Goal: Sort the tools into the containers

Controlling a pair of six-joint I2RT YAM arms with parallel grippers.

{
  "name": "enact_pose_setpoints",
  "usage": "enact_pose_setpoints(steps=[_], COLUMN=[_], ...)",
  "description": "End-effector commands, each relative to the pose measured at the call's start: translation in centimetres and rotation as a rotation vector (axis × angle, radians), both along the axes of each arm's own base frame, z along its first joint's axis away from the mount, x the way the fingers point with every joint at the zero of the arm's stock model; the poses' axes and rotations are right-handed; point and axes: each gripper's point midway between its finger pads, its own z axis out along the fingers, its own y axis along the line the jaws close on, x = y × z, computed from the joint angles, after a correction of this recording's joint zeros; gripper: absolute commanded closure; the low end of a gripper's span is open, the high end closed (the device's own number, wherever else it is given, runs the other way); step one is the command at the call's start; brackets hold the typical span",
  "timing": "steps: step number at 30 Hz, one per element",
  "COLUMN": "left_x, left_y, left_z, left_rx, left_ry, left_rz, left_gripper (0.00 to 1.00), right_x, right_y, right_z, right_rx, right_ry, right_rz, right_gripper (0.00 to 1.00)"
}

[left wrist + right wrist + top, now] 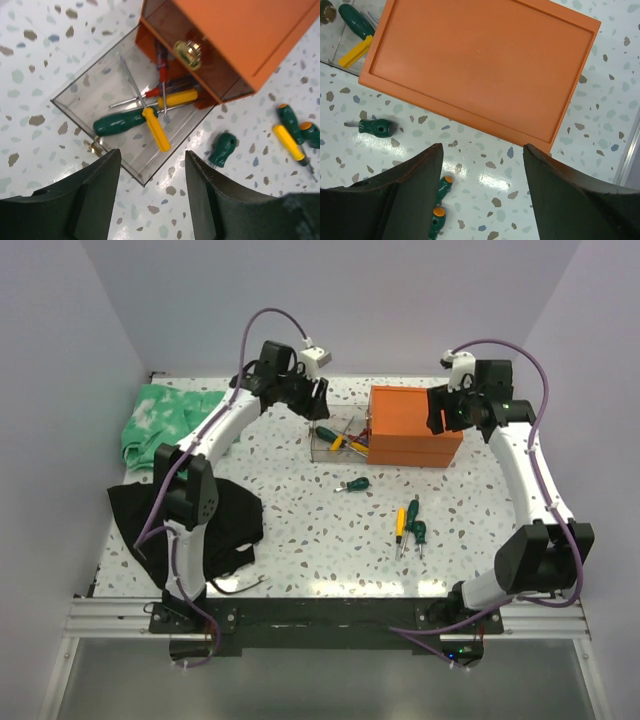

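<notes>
Likely light, stiff and apt to roll, the stubby screwdriver (222, 148) on the bench (40, 150) wants gripping across its green handle; left pincer (152, 156) and right pincer (482, 150) gape wide, empty.

Left arm (225, 425) and right arm (525, 472): white tubular links between bulky black joint housings. A purple cable (265, 311) loops along each. White camera box (316, 353) at each wrist. Fingers (85, 200) broad, matte, grey-black. Bases share a black plate (330, 615).
</notes>
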Motion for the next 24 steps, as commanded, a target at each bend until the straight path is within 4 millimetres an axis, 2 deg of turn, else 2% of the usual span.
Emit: enact_pose_setpoints(steps=[1,3,4,5,6,7,10,11,14,15,18,21,24], left_x=[-0.3,0.0,0.4,0.6,0.6,0.4,-1.7,-2.0,-2.9,-3.6,-3.9,-3.8,-3.8], left_y=[-2.5,-2.9,-2.9,-2.9,-3.0,-3.1,-3.7,-3.7,-3.1,-2.8,-1.5,-0.5,-0.1], left_z=[9.8,9.9,8.7,8.3,8.1,7.7,7.3,7.2,5.5,4.5,1.6,0.4,0.4], left_rx=[-0.239,-0.246,-0.232,-0.235,-0.240,-0.245,-0.294,-0.299,-0.286,-0.270,-0.203,-0.168,-0.170], left_ry=[-0.218,-0.225,-0.195,-0.168,-0.150,-0.131,-0.087,-0.073,-0.016,0.014,0.063,0.066,0.070], left_rz=[-0.081,-0.092,-0.078,-0.067,-0.067,-0.071,-0.166,-0.160,-0.136,-0.131,-0.070,-0.040,-0.019], left_gripper=[0.39,0.39,0.39,0.39,0.39,0.39,0.39,0.39,0.38,0.38,0.39,0.39,0.39], right_x=[-1.4,-2.1,-3.2,-3.9,-5.1,-7.1,-10.4,-11.6,-14.0,-14.4,-15.3,-16.1,-15.7], right_y=[-0.3,0.6,1.1,1.7,3.6,4.3,5.1,5.0,4.8,4.9,4.6,4.0,4.0], right_z=[3.1,3.5,3.5,3.5,3.8,3.2,1.2,-0.9,-4.3,-5.0,-7.3,-9.9,-12.2], right_rx=[-0.036,-0.027,-0.015,-0.044,0.003,0.005,-0.110,-0.130,-0.241,-0.264,-0.324,-0.406,-0.469], right_ry=[-0.089,-0.099,-0.080,-0.081,-0.080,-0.039,-0.053,-0.014,0.024,0.034,0.072,0.096,0.097], right_rz=[0.036,0.101,0.145,0.242,0.368,0.435,0.667,0.705,0.833,0.860,0.936,1.033,1.137], right_gripper=[0.31,0.30,0.30,0.30,0.30,0.30,0.31,0.31,0.31,0.31,0.32,0.33,0.32])
